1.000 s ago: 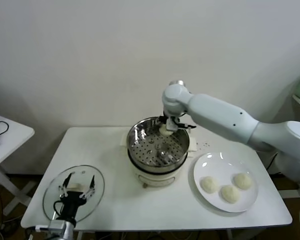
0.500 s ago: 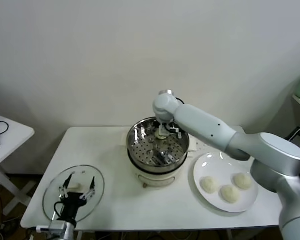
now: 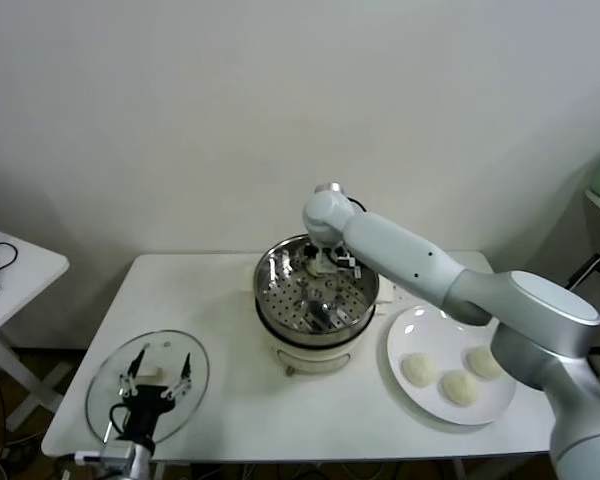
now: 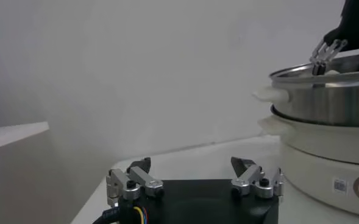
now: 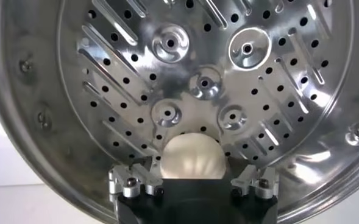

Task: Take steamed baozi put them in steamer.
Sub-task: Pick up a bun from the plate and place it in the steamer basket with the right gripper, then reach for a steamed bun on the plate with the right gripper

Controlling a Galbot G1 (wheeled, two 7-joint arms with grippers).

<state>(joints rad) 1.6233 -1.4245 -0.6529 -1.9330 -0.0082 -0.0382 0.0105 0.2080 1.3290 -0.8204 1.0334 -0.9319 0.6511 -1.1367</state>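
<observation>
Right end effector (image 5: 191, 182) reached over the steamer (image 3: 318, 300), arm stretched in from 3 o'clock, fingers apart w/ a smooth cream bun (image 5: 191, 159) between them; grasp or release: cannot tell. Steamer: shiny round steel, perforated floor, on white base; small label unreadable. Three more domed buns (image 3: 460, 386) sat on a flat white plate (image 3: 417, 325) at 4 o'clock on the surface (image 3: 230, 380). Left end effector (image 3: 152, 385) idle, released, over a glass lid (image 3: 105, 378).
</observation>
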